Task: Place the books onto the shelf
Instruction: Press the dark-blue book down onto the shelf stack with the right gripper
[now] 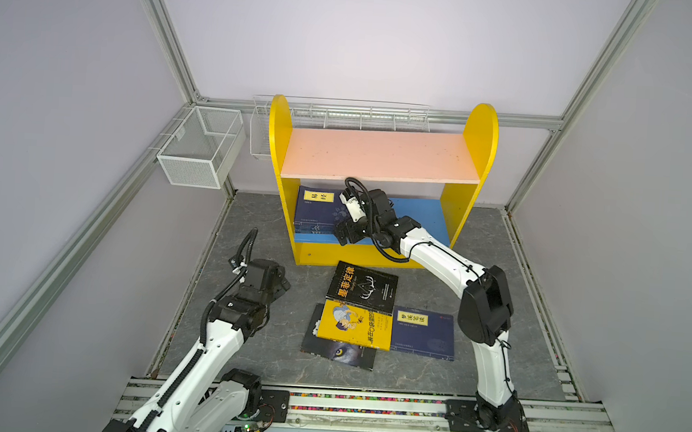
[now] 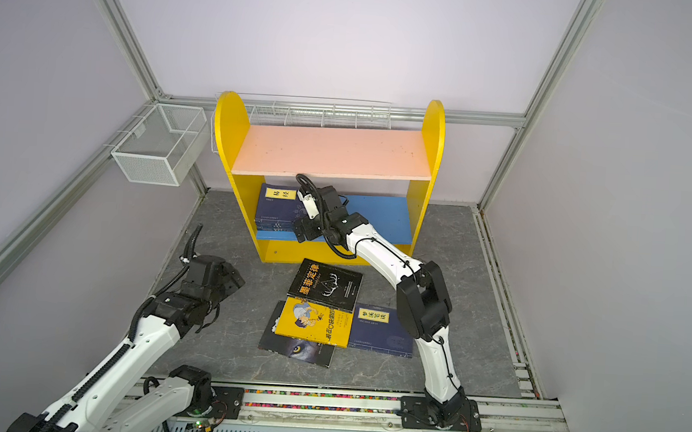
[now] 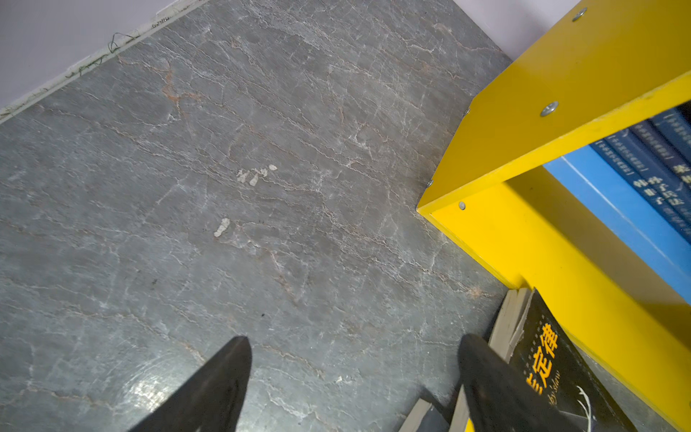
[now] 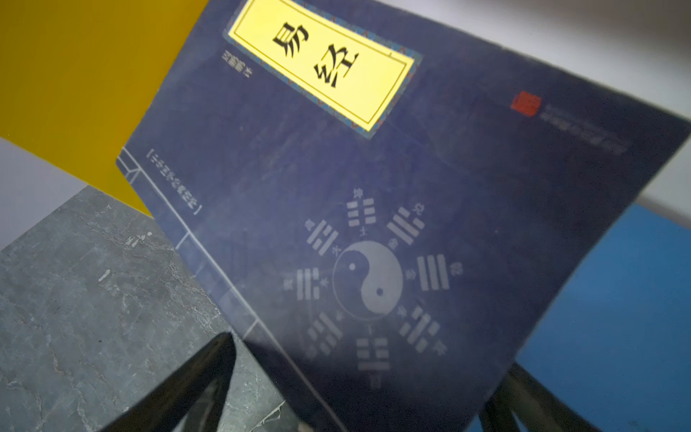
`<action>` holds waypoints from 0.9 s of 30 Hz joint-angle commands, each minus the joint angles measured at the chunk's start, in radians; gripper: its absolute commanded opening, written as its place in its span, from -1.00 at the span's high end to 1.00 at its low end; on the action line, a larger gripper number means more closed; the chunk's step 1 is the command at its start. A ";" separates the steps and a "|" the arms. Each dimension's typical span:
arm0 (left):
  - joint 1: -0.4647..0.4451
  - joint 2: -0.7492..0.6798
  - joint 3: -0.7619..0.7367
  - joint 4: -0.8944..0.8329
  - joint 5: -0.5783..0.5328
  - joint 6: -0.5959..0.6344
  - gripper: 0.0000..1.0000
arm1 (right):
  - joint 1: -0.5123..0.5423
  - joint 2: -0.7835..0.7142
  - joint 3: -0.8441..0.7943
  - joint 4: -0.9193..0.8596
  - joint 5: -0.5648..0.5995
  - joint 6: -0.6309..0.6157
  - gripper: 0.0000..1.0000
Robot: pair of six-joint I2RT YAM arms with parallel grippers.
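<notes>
The shelf (image 1: 382,155) (image 2: 332,151) stands at the back, its pink upper board bare. A stack of navy books (image 1: 317,213) (image 2: 276,210) lies flat on the left of the blue lower board (image 1: 423,222). My right gripper (image 1: 341,235) (image 4: 368,351) is open at the stack's front edge, its fingers spread either side of the top book's (image 4: 336,187) near corner. On the table lie a black book (image 1: 362,287), a yellow one (image 1: 355,324), a wolf-eye one (image 1: 339,352) and a navy one (image 1: 423,333). My left gripper (image 1: 283,283) (image 3: 355,338) hangs open, left of them.
A white mesh basket (image 1: 201,146) hangs on the left wall and a wire rack (image 1: 343,114) runs behind the shelf. The shelf's yellow side panel (image 3: 542,142) is close to my left gripper. An aluminium rail (image 1: 364,406) carries both arm bases along the front.
</notes>
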 commanded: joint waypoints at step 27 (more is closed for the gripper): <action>0.004 0.041 0.013 0.057 0.049 0.007 -0.75 | -0.068 -0.158 -0.157 0.034 -0.079 0.266 -0.20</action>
